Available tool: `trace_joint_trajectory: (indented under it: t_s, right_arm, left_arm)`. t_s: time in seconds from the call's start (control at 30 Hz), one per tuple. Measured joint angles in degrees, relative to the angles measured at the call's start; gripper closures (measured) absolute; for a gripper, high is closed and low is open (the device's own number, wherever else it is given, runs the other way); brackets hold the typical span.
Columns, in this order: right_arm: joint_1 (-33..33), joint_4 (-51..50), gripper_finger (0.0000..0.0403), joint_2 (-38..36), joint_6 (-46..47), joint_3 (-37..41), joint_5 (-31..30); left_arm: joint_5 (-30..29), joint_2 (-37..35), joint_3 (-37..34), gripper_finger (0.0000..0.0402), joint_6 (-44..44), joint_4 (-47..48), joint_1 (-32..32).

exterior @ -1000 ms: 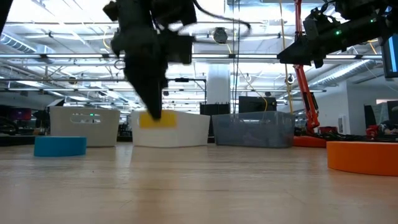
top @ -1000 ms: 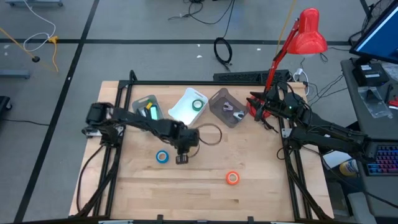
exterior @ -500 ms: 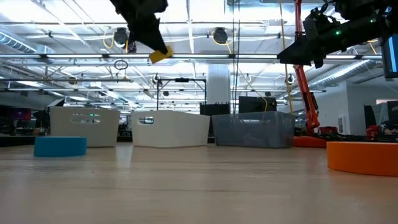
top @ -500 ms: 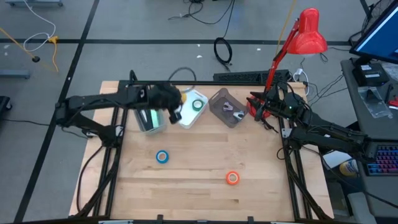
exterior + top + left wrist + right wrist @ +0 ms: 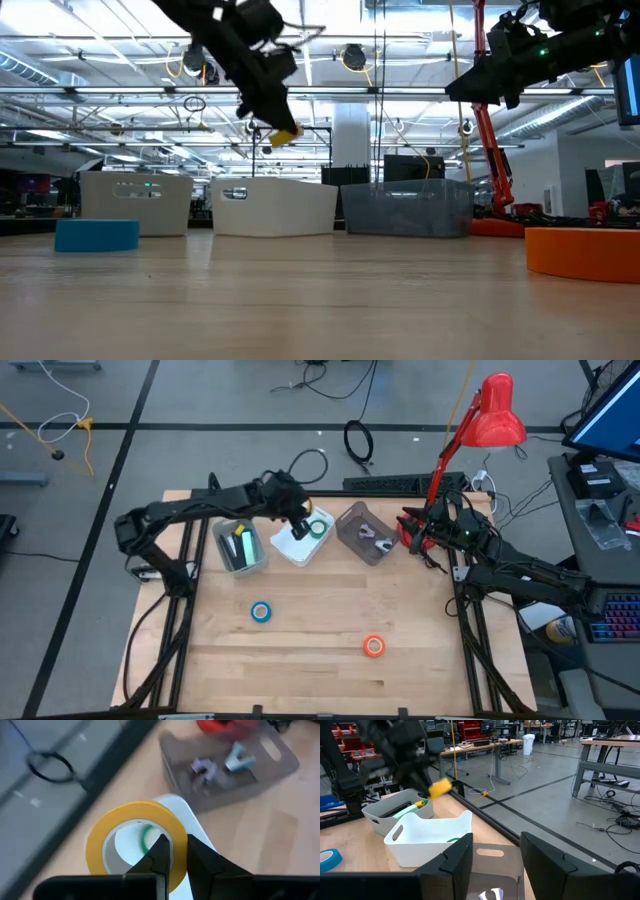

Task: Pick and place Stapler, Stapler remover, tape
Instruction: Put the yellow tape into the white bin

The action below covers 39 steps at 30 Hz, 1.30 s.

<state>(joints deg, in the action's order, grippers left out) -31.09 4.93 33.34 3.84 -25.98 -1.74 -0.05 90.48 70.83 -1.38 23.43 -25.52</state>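
My left fingers (image 5: 172,852) pinch the yellow tape (image 5: 132,837) by its wall, above the white bin (image 5: 297,538). That thin edge grip could slip or swing, dropping it outside onto the worktop (image 5: 330,670). My right fingers (image 5: 492,855) wait apart, empty.

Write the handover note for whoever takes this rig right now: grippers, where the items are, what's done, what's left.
Left gripper: shut on the yellow tape, held above the white bin.
Right gripper: open, empty, waiting at the table's right rear beside the grey bin.
Done: green tape lies in the white bin.
Left: drop the yellow roll; blue tape and orange tape lie loose on the table.
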Motion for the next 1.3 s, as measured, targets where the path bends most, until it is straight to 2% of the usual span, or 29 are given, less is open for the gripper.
trace_joint_trajectory:
  t_s: [0.17,0.47,0.63,1.3]
  right_arm:
    - [0.01,0.0,0.0248,0.0,0.0,0.0,0.0]
    - [0.02,-0.01,0.0248,0.0,0.01,0.0,-0.04]
    - [0.02,-0.02,0.0248,0.0,0.0,0.0,-0.04]
    - [0.02,-0.02,0.0248,0.0,0.02,0.0,-0.2]
  left_arm:
    - [4.84,4.41,-0.02,0.0356,-3.21,0.09,-0.98]
    - [7.92,11.71,-0.02,0.0362,-2.92,-0.18,-3.16]
    - [7.8,15.41,-0.02,0.0351,-2.85,-0.73,-4.38]
    - [7.61,17.29,-0.02,0.0346,1.52,-3.61,-6.08]
